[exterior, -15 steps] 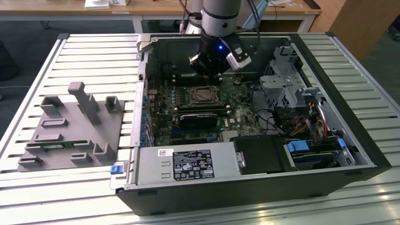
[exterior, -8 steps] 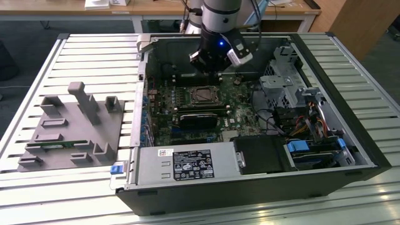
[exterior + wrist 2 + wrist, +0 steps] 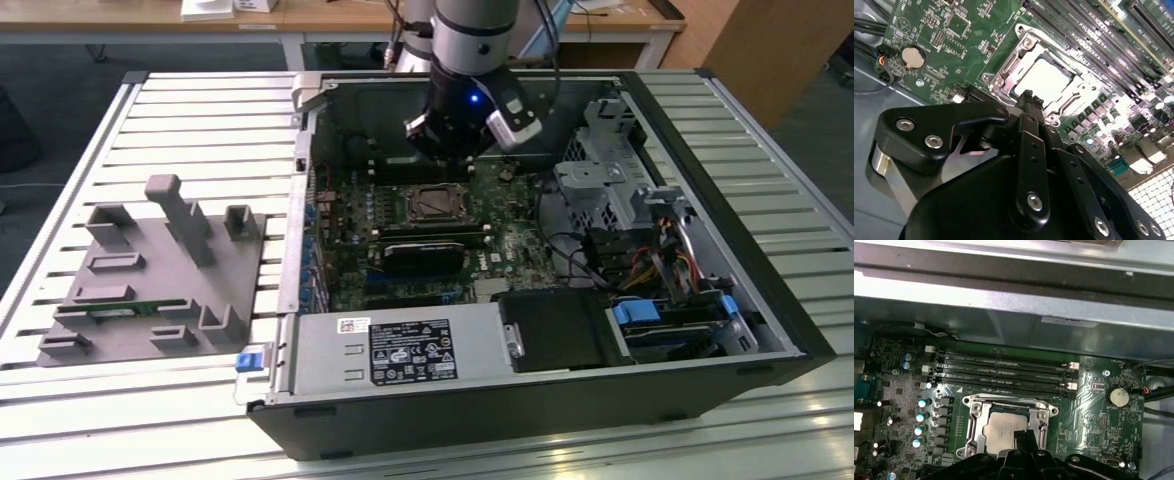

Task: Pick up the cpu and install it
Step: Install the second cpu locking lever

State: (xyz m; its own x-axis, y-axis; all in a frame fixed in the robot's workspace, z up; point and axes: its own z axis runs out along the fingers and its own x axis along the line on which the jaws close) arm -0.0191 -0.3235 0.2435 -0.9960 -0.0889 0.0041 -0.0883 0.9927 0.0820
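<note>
The cpu (image 3: 1046, 80) (image 3: 999, 427), a pale silver square, lies flat inside the metal socket frame (image 3: 1004, 70) (image 3: 974, 412) on the green motherboard (image 3: 501, 250). In the exterior view the socket (image 3: 434, 203) sits mid-board inside the open computer case. My gripper (image 3: 1026, 96) (image 3: 1021, 436) hangs just above the cpu's edge, its black fingers together and holding nothing. From the exterior view the gripper (image 3: 447, 163) hovers slightly behind the socket.
Black memory slots (image 3: 999, 372) run beside the socket. A black heatsink block (image 3: 420, 255) lies in front of it, and a drive cage with cables (image 3: 614, 190) stands at the exterior view's right. A grey fixture tray (image 3: 147, 270) rests on the slatted table outside the case.
</note>
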